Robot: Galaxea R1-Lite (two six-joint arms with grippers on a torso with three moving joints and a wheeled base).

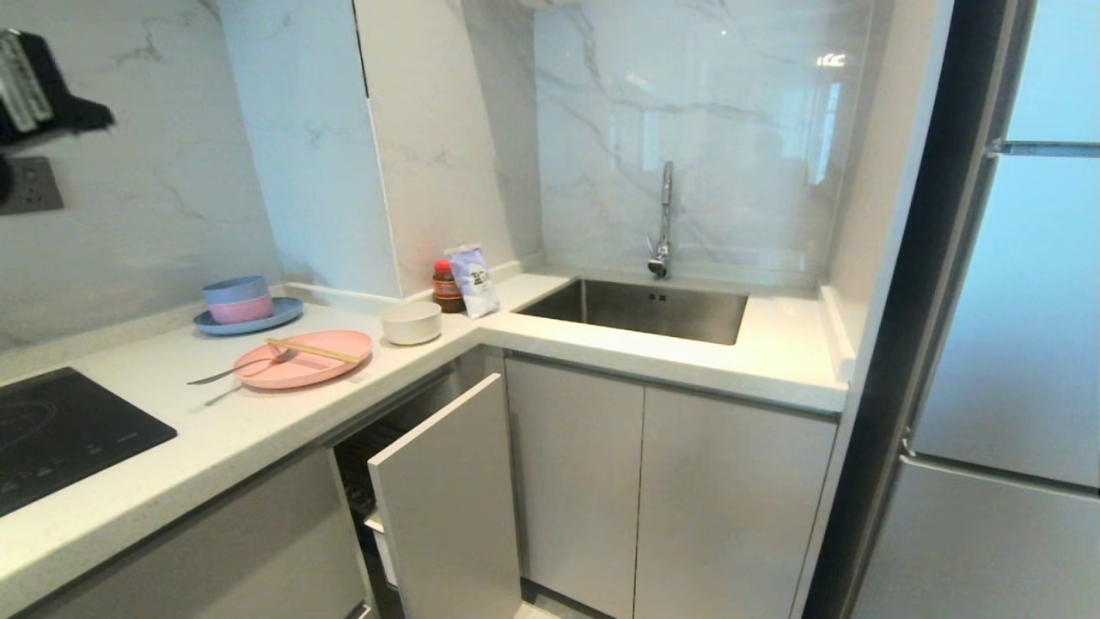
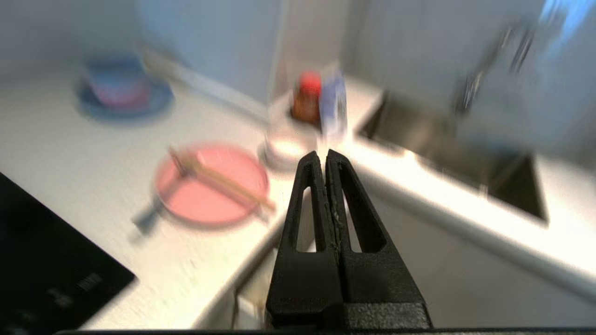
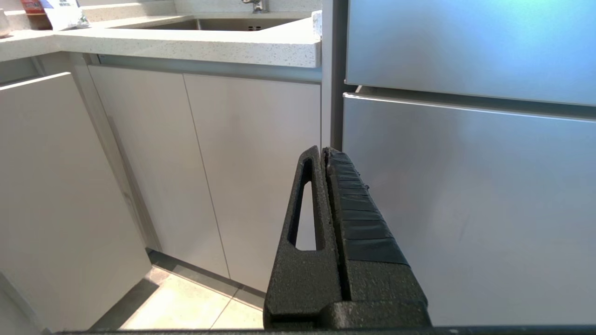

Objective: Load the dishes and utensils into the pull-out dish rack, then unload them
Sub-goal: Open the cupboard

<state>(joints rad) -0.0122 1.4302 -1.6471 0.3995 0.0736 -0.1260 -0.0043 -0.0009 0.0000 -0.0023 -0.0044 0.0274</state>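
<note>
A pink plate (image 1: 302, 358) lies on the counter with wooden chopsticks (image 1: 316, 350) across it and a silver fork (image 1: 232, 371) resting on its left rim. A cream bowl (image 1: 412, 322) stands just right of the plate. Below the counter the pull-out dish rack (image 1: 447, 499) is drawn partly out; its pale front panel and a dark gap behind it show. My left gripper (image 2: 323, 156) is shut and empty, raised in front of the counter corner, pointing toward the bowl (image 2: 284, 151) and plate (image 2: 212, 184). My right gripper (image 3: 324, 151) is shut and empty, low before the cabinet doors.
Stacked blue and pink bowls on a blue plate (image 1: 242, 303) sit at the back left. A sauce bottle (image 1: 446, 285) and a packet (image 1: 475, 280) stand at the corner. The sink (image 1: 640, 309) with its tap lies right, a black hob (image 1: 60, 430) left, a fridge (image 1: 1014, 344) far right.
</note>
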